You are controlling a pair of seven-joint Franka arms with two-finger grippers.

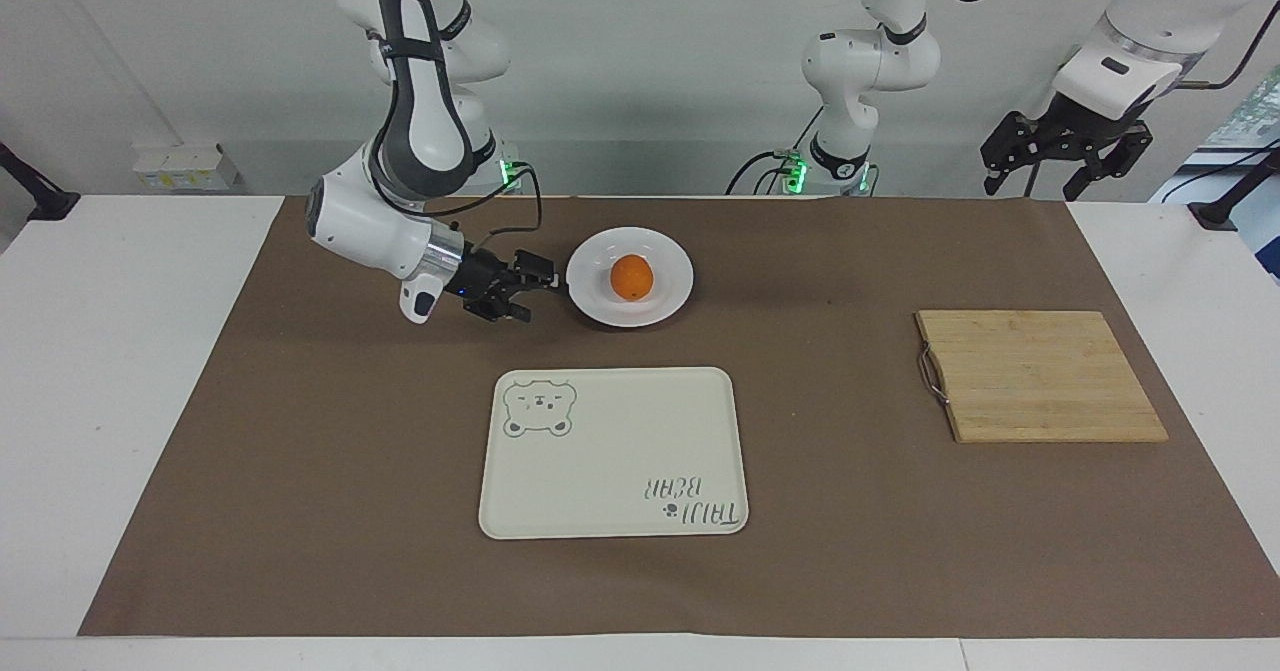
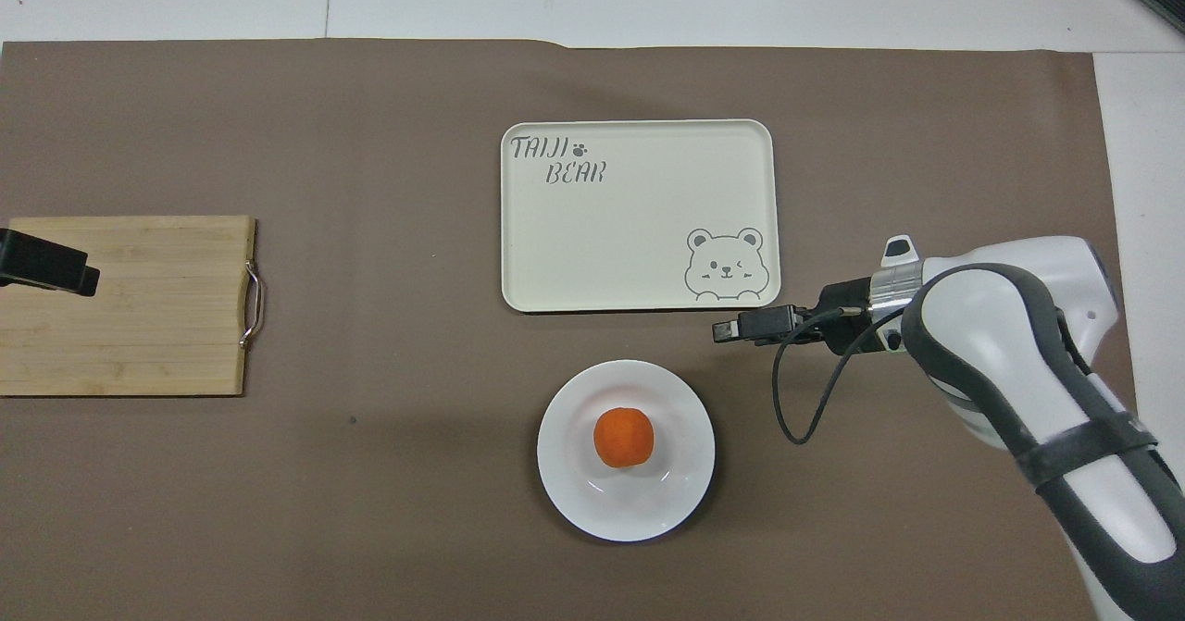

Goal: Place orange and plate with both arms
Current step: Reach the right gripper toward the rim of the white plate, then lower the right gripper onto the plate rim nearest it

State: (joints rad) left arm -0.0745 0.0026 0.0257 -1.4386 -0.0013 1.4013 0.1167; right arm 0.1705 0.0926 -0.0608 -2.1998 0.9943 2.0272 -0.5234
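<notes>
The orange (image 1: 632,277) (image 2: 623,437) rests in the middle of the white plate (image 1: 662,306) (image 2: 676,491), which sits on the brown mat near the robots. My right gripper (image 1: 535,294) (image 2: 727,329) is open and empty. It hangs low over the mat, turned sideways, with its fingertips just short of the plate's rim on the right arm's end. My left gripper (image 1: 1035,186) (image 2: 56,269) is open, empty and raised high. It waits over the edge of the cutting board at the left arm's end of the table.
A cream tray (image 1: 610,451) (image 2: 639,232) with a bear print lies farther from the robots than the plate. A bamboo cutting board (image 1: 1040,376) (image 2: 139,306) with a metal handle lies toward the left arm's end. A cable loops under the right wrist.
</notes>
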